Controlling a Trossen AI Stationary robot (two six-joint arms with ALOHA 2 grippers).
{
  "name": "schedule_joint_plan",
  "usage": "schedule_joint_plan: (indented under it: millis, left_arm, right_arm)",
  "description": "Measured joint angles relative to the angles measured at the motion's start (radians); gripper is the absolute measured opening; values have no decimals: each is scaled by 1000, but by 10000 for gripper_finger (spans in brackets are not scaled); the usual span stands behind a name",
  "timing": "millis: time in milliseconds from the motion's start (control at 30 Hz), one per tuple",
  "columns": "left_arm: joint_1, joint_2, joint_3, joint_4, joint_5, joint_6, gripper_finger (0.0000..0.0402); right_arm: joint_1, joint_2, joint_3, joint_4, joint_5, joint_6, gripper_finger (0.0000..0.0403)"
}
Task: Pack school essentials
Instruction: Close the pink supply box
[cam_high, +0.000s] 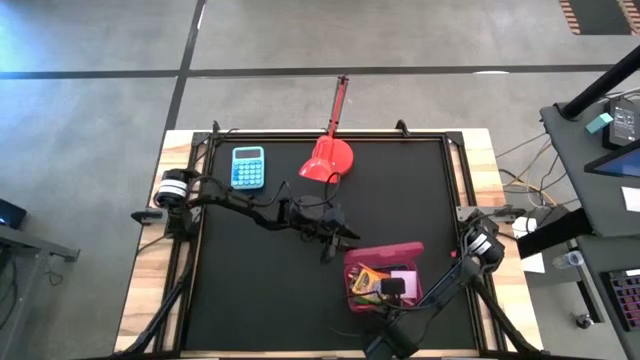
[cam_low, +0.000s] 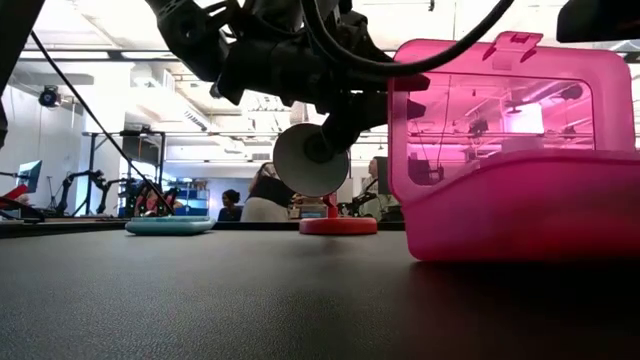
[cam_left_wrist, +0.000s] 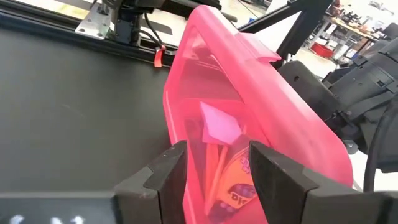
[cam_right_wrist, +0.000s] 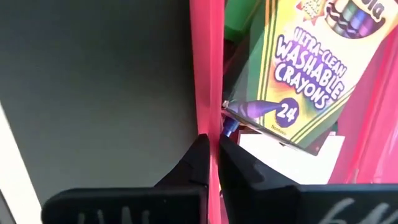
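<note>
Fingers of right gripper (cam_right_wrist: 213, 163) are pinching one pink box (cam_high: 385, 275) wall, shown only by right wrist view; one crayon box (cam_right_wrist: 317, 62) is lying inside. Left gripper (cam_left_wrist: 214, 171) fingers are spreading beside it.

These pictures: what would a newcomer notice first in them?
The pink box, lid open, sits near the table's front right, with the crayon box inside. The right pincer pinches the pink box's wall; the left pincer hovers open beside its lid. At the far edge lies a calculator.
</note>
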Motion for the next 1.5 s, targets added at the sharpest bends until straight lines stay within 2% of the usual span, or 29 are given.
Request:
schedule_joint_plan:
  millis: [100, 367, 500, 667, 867, 1067, 1500]
  left_arm:
    - [0, 0, 0, -1, 0, -1, 155]
    - [-4, 0, 0, -1, 0, -1, 155]
    - [-4, 0, -1, -1, 0, -1, 155]
    - [-4, 0, -1, -1, 0, -4, 155]
    - [-4, 0, -1, -1, 0, -4, 155]
    - [-4, 0, -2, -1, 0, -8, 155]
    - [-9, 0, -4, -1, -1, -8, 155]
  right_arm:
    - [-5, 0, -1, 3, -1, 3, 27]
    - [-24, 0, -1, 7, -7, 41, 100]
    - [-25, 0, -1, 6, -4, 55, 119]
    - [-21, -2, 6, 22, -2, 12, 126]
    - [8, -34, 10, 101, 98, -39, 121]
    - [19, -41, 10, 113, 108, -57, 128]
    - [20, -41, 10, 114, 95, 249, 125]
